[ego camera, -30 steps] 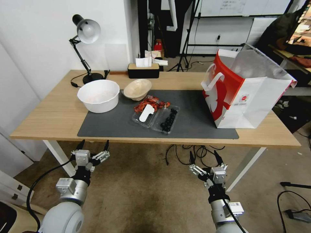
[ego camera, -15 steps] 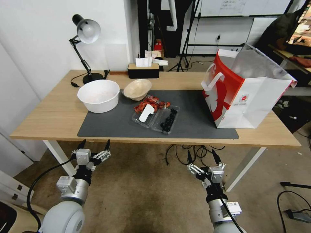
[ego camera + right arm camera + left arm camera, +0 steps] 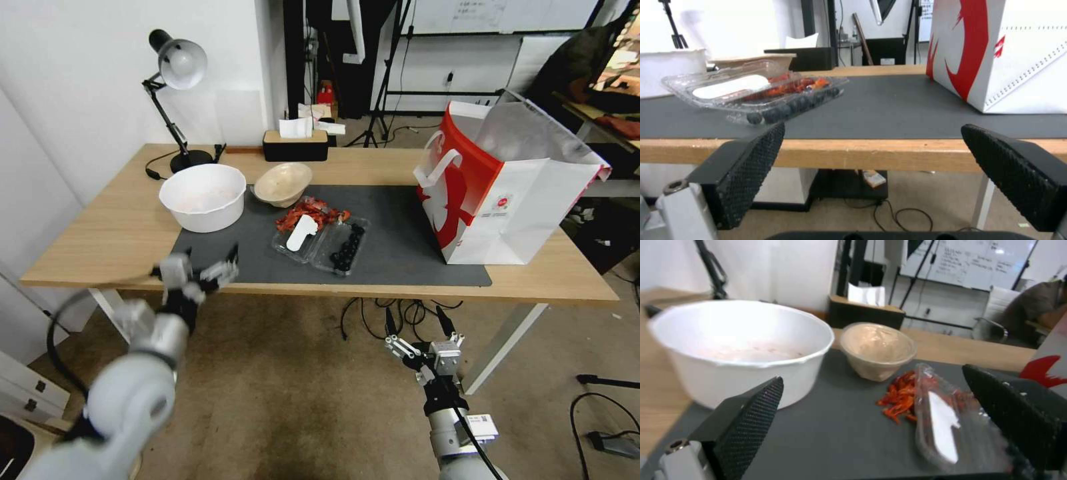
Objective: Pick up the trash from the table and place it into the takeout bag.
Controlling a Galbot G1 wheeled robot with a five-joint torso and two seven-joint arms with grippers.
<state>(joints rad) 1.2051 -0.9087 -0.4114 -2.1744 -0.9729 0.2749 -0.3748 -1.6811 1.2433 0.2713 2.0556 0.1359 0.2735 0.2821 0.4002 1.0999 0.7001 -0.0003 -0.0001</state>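
Note:
On the table [image 3: 100, 247], the dark mat [image 3: 400, 247] carries the trash. A tan bowl [image 3: 283, 183] [image 3: 877, 346] lies tilted beside red crayfish shells. A clear plastic lidded container [image 3: 320, 241] [image 3: 947, 426] [image 3: 760, 90] holds dark berries and a white piece. The takeout bag [image 3: 500, 187] [image 3: 1005, 50] stands open at the mat's right end. My left gripper [image 3: 210, 257] hovers open at the mat's near-left corner, facing the white bowl. My right gripper [image 3: 415, 319] is open below the table's front edge.
A large white bowl [image 3: 202, 195] [image 3: 742, 340] sits at the mat's left end. A desk lamp [image 3: 175, 73] and a black tissue box [image 3: 295, 143] stand along the table's back edge. Cables [image 3: 393, 310] lie on the floor under the table.
My left arm has lifted from below the table and swung forward to the mat's near-left corner. My right gripper has barely shifted. Nothing on the table has moved.

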